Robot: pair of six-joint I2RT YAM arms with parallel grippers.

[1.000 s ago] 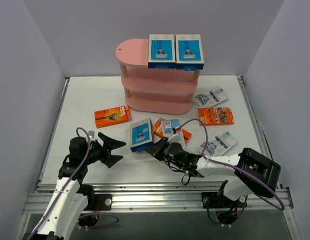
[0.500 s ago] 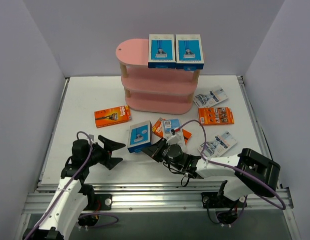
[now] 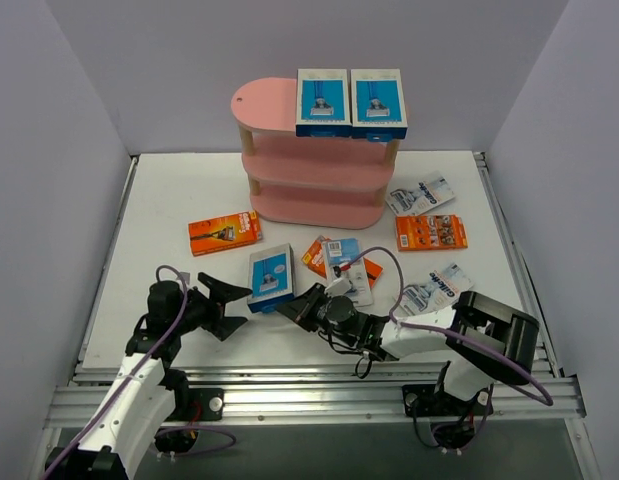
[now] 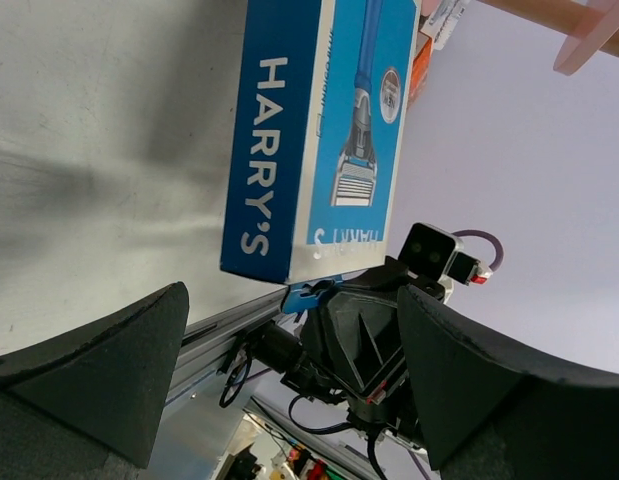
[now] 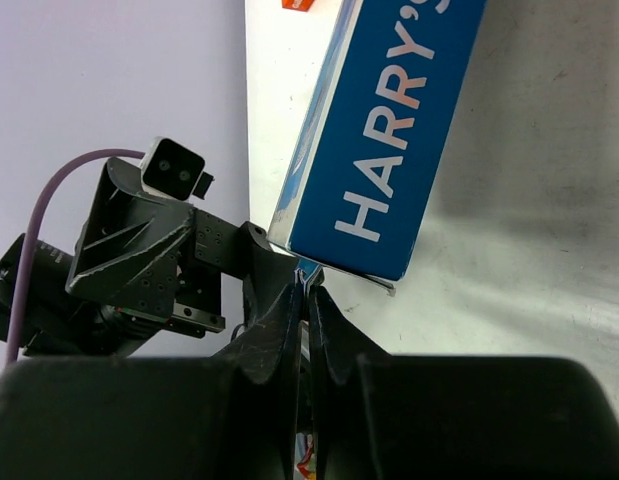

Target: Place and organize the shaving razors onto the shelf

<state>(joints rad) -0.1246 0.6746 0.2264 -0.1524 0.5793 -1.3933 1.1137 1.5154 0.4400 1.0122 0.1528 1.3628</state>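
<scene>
The pink shelf stands at the back with two blue-and-white boxes on its top board. My right gripper is shut on the hang tab of the third blue box, pinching it at the near end; the wrist view shows the box and the closed jaws. My left gripper is open just left of that box, with the box ahead of its spread fingers. Orange cards and grey blister packs lie on the table.
A grey pack lies over a third orange card in front of the shelf, just right of the held box. The two lower shelf boards hold nothing. Grey walls close in both sides.
My right gripper has carried the blue box to the left, closer to my left gripper. The left arm has sunk slightly lower over the table and stays open.
</scene>
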